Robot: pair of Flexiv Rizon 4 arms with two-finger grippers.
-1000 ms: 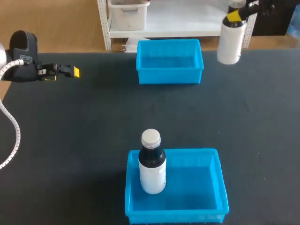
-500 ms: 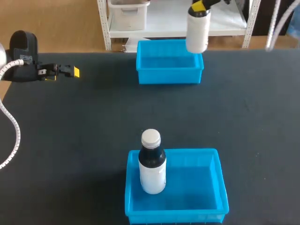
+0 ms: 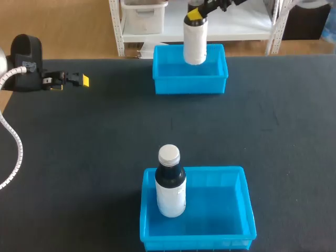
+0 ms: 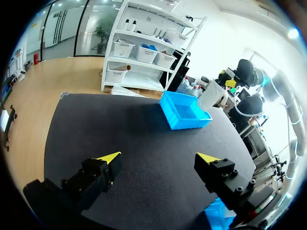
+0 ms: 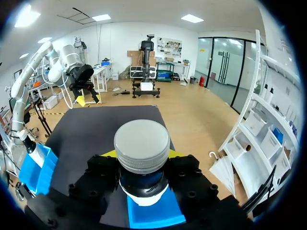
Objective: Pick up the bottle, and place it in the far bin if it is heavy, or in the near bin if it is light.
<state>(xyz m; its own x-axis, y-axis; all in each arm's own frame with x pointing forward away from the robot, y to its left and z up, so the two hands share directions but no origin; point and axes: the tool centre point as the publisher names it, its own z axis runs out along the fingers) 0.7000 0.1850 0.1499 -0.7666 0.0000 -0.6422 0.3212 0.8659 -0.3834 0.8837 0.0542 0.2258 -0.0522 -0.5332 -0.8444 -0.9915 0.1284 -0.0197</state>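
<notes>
The right gripper (image 3: 195, 13) pinches the white bottle (image 3: 195, 44) by its neck over the far bin (image 3: 163, 80), top centre. The left gripper (image 3: 81, 80) sits upper left, fingers spread. A second bottle (image 3: 170, 184) stands in the near bin (image 3: 248, 210).

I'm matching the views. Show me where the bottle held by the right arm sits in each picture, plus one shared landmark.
Head view: held bottle in the right claw, above the far bin.
Left wrist view: held bottle by the far bin, far ahead of the open left claw.
Right wrist view: between its own claw's fingers, cap facing the camera.
Shared landmark: the blue far bin.
</notes>
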